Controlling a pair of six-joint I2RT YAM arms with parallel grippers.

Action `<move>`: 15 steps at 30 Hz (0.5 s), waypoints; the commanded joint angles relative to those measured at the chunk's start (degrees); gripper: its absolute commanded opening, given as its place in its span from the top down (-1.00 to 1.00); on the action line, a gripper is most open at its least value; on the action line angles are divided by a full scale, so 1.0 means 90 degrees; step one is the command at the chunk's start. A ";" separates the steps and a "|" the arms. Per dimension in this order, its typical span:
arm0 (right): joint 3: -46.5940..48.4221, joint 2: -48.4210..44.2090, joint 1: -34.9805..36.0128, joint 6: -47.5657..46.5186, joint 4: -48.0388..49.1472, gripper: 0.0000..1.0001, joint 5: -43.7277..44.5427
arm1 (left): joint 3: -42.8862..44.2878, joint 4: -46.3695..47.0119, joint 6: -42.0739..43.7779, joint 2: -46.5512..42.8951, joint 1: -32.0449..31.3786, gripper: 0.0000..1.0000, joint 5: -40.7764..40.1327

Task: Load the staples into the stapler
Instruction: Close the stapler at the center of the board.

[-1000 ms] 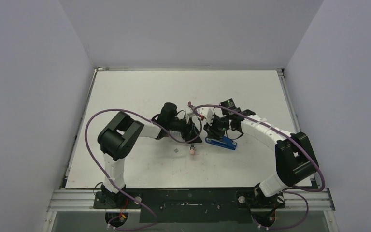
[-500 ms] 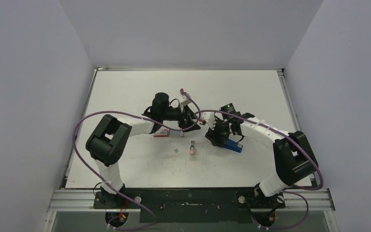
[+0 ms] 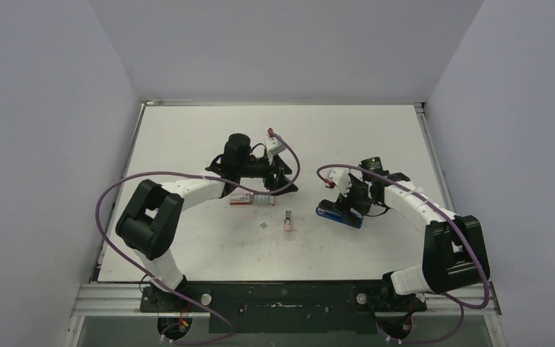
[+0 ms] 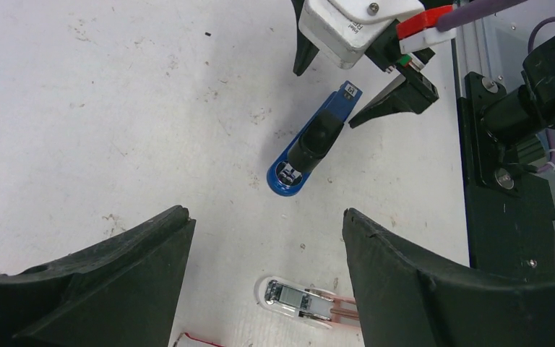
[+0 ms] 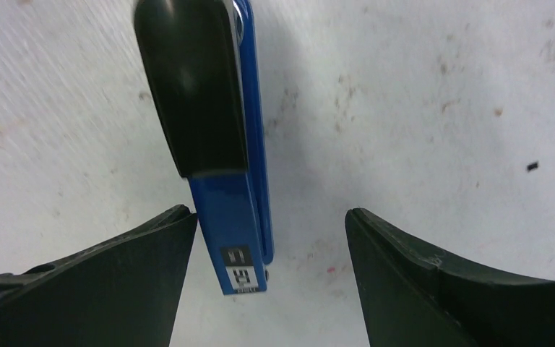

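Slim blue stapler with black top and blue base (image 3: 338,215) lies flat on the white tabletop (image 3: 188,137), right of centre. Right gripper (image 3: 345,199) hovers just above it, jaws apart, clamped on nothing. The wrist view shows the stapler's blue end between the two black fingers (image 5: 101,289), closer to one than the other, no contact visible. Left gripper (image 3: 280,181) is apart from the stapler, jaws likewise spread and empty. Small red-and-white cardboard staple box (image 3: 241,199) sits on the table just beside the left wrist. Small pink block with a grey piece at one end (image 3: 287,221) lies between box and stapler (tiny grey scrap (image 3: 262,225) beside it, too small to identify).
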 commanded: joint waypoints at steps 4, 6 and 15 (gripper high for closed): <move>-0.0341 -0.0198 -0.0468 -0.0998 -0.0573 -0.51 -0.0056 | 0.0343 -0.0472 0.0271 -0.0317 0.0029 -0.48 -0.0094; -0.0378 -0.0130 -0.0504 -0.0983 -0.0465 -0.43 -0.0065 | 0.0360 -0.0477 0.0227 -0.0291 0.0029 -0.48 -0.0080; -0.0350 0.0169 -0.0598 -0.0980 -0.0362 0.11 -0.0257 | 0.0352 -0.0543 0.0232 -0.0222 0.0029 -0.47 -0.0156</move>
